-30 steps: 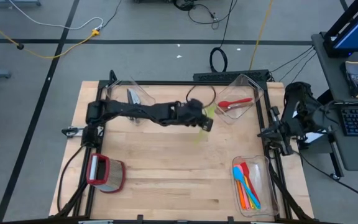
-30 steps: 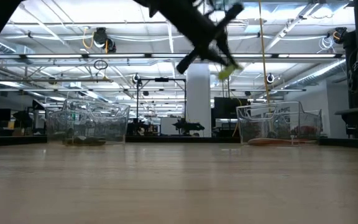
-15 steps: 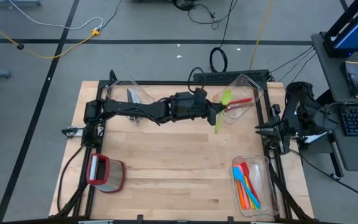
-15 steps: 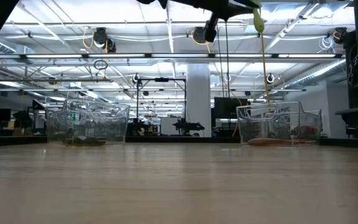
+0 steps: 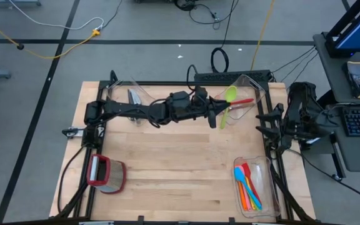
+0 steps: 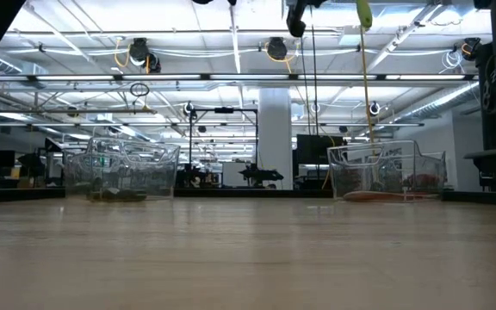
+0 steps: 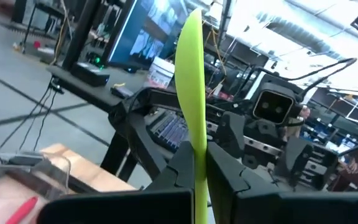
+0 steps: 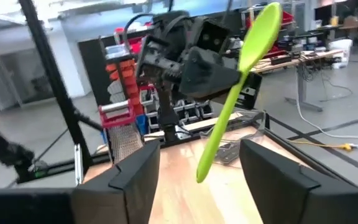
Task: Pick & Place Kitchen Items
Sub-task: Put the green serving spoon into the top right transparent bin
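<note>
3 clear bins (image 5: pixel 250 94) and red-rimmed container (image 5: pixel 105 174) on wooden table (image 5: pixel 167 169).

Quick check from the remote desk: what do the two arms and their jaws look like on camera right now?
Both arms are dark, nearly black, built of jointed segments. The left arm has black cables looping along it, and its gripper ends in two flat, blocky black jaws. The right arm is bulkier, with black cables trailing off it; its gripper has two broad, angular dark jaws. No markings can be made out.
</note>
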Action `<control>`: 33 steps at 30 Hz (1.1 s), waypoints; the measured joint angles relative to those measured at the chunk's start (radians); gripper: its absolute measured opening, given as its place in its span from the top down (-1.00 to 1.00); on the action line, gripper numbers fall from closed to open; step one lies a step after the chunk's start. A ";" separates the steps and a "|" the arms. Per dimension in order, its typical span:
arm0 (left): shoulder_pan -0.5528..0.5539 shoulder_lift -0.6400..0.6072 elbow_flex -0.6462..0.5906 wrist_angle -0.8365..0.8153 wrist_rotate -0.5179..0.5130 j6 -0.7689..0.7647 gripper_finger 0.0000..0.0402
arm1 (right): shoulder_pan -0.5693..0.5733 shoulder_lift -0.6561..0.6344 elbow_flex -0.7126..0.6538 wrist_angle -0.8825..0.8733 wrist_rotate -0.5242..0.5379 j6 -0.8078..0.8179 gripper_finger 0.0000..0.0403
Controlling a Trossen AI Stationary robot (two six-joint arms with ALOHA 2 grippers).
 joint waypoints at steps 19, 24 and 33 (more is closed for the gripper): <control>-0.042 0.000 0.001 0.124 0.018 0.098 0.96 | -0.244 0.202 0.000 0.178 -0.165 0.037 -0.15; -0.053 0.000 0.001 0.136 0.027 0.109 0.96 | -0.378 0.262 0.000 0.210 -0.291 0.045 -0.15; -0.065 0.000 0.001 0.134 0.028 0.134 0.96 | -0.601 0.310 0.000 0.207 -0.512 0.128 -0.15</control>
